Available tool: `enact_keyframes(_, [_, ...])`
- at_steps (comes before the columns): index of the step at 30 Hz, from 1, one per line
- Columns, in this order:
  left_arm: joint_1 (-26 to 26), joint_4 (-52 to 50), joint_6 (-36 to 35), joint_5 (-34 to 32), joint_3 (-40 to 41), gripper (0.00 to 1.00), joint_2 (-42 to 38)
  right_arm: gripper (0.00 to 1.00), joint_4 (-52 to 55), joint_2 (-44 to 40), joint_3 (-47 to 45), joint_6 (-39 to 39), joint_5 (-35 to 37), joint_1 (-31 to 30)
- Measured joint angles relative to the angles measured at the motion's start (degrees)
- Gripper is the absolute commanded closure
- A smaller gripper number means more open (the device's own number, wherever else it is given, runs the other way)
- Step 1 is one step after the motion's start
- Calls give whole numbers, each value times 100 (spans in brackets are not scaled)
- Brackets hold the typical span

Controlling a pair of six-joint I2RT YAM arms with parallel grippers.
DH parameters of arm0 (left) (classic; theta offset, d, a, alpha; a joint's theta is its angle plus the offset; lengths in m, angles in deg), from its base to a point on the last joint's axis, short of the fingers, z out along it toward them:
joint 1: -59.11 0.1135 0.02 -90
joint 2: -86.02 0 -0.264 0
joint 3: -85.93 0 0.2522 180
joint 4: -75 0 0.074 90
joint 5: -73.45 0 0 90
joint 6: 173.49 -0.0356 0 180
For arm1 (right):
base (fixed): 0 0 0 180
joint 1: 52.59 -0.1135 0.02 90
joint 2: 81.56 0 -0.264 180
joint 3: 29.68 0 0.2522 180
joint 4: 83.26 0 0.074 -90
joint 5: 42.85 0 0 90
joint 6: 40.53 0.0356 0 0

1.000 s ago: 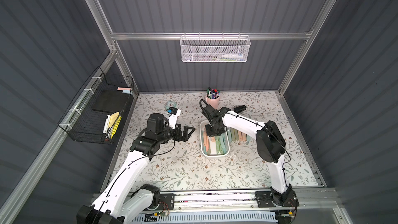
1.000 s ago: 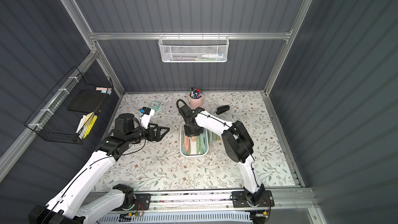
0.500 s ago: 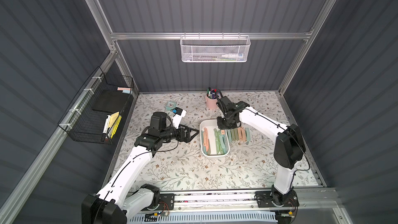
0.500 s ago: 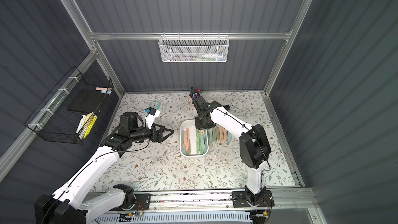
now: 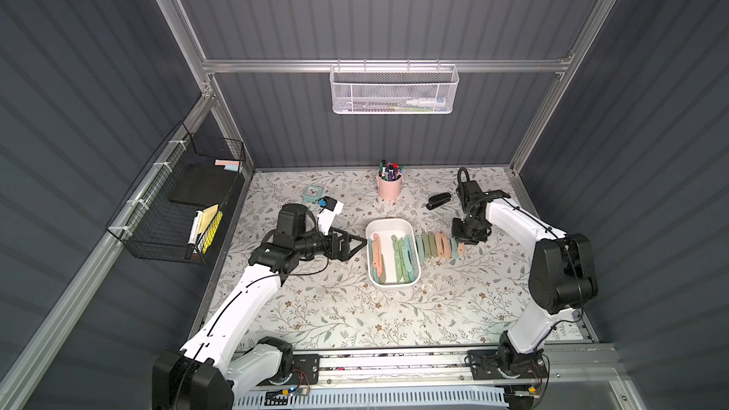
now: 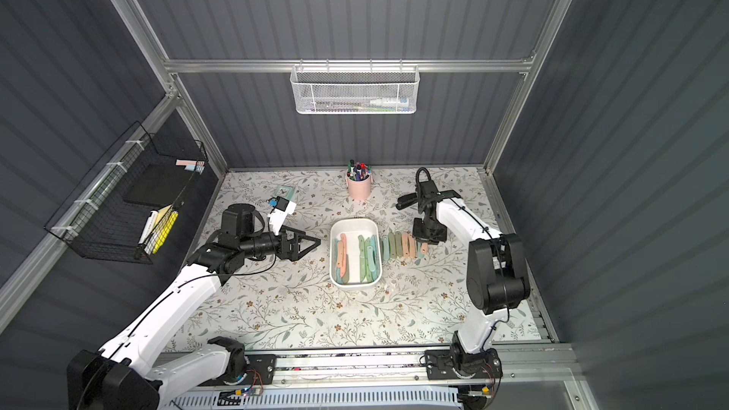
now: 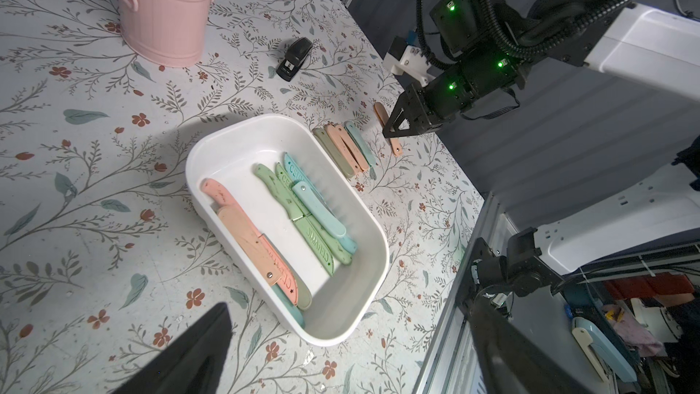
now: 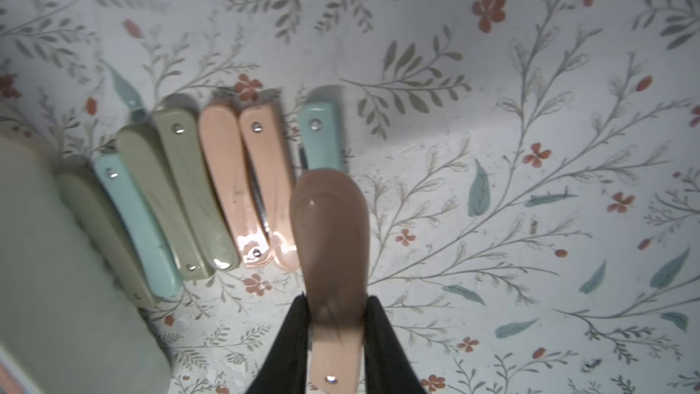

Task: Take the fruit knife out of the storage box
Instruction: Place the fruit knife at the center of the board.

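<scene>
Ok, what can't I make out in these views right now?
Peach fruit knife in the right gripper: right wrist view, tip blurred, table contact unclear.
Light-blue fruit knife: same view, partly behind it.
Lowest knives in storage box: left wrist view, overlapped; count unclear.
White mesh basket contents: both top views, too small.

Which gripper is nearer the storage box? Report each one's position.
Left. The left gripper is open just beside the storage box; the right gripper holds a peach knife beyond the knife row opposite.

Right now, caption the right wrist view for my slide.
Right tool shut on a peach fruit knife beside the row of knives laid outside the storage box.
</scene>
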Motion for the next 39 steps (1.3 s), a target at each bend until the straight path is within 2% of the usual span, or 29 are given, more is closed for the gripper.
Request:
enact_keyframes(3, [0, -4, 0, -2, 0, 1, 0, 80, -37, 245, -39, -59, -13, 195])
enact_keyframes(17, [0, -17, -2, -9, 0, 1, 0, 77, -227, 1043, 44, -173, -109, 179])
enact_keyframes(26, [0, -39, -2, -26, 0, 1, 0, 61, -269, 1064, 125, -219, -90, 179])
enact_keyframes(33, [0, -39, -2, -42, 0, 0, 2, 61, -179, 966, 136, -210, -15, 177])
enact_keyframes(39, [0, -81, -4, -168, 0, 1, 2, 60, 24, 538, 216, -208, 68, 164])
